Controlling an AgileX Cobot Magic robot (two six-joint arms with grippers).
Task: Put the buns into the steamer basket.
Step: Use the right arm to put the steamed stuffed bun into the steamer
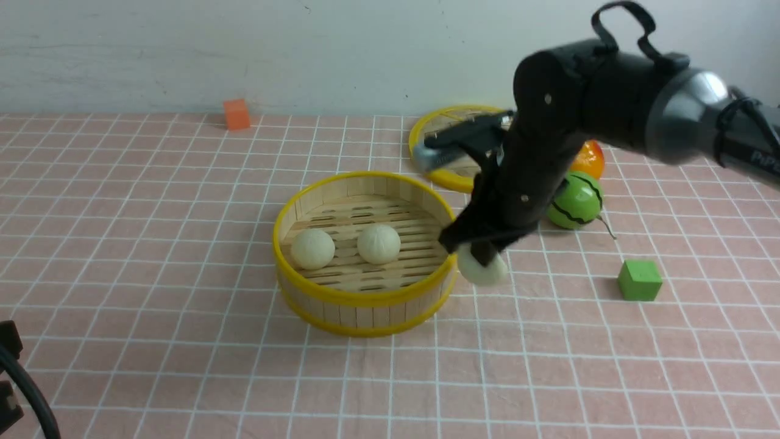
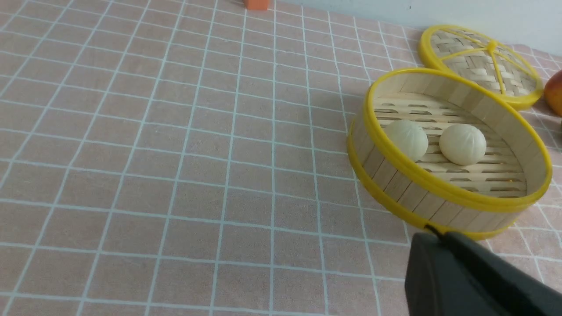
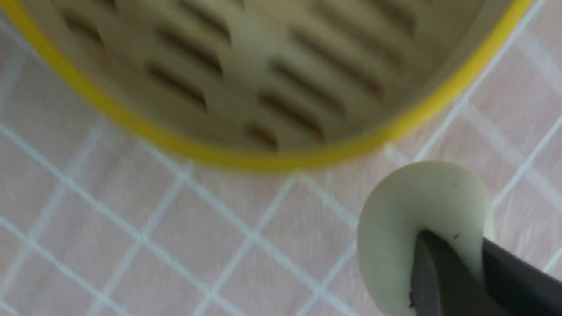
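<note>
Just outside the basket's yellow rim, on the side toward the right arm, the right gripper (image 1: 481, 251) points down. Its dark fingers (image 3: 443, 281) are pinching a bun (image 1: 484, 269), and the soft dough bulges around them. The bun hangs right under the fingertips, outside the basket (image 1: 365, 300) and close against its wooden wall. It is lifted clear of the pink checked cloth (image 1: 152, 256). The right wrist view is blurred, but it shows the squeezed bun, with the basket's rim and slatted floor just past it.

To the gripper's left, inside the basket, two more buns lie on the slats a little apart. The first (image 1: 378, 244) is closer to the gripper, near the middle, and the second (image 1: 312, 249) is beyond it toward the opposite wall.

Behind the gripper, partly hidden by the arm, a flat woven lid (image 1: 434, 125) lies on the cloth. On the gripper's right sits a green striped melon (image 1: 576, 202), with an orange fruit (image 1: 590, 160) just behind it. A green cube (image 1: 639, 280) rests farther right, well apart from the bun. Far off to the gripper's left, near the wall, stands an orange cube (image 1: 236, 114).

The left gripper (image 2: 439, 245) is well away from the bun. Its fingers are pressed together, and the basket sits well away from its tip.
</note>
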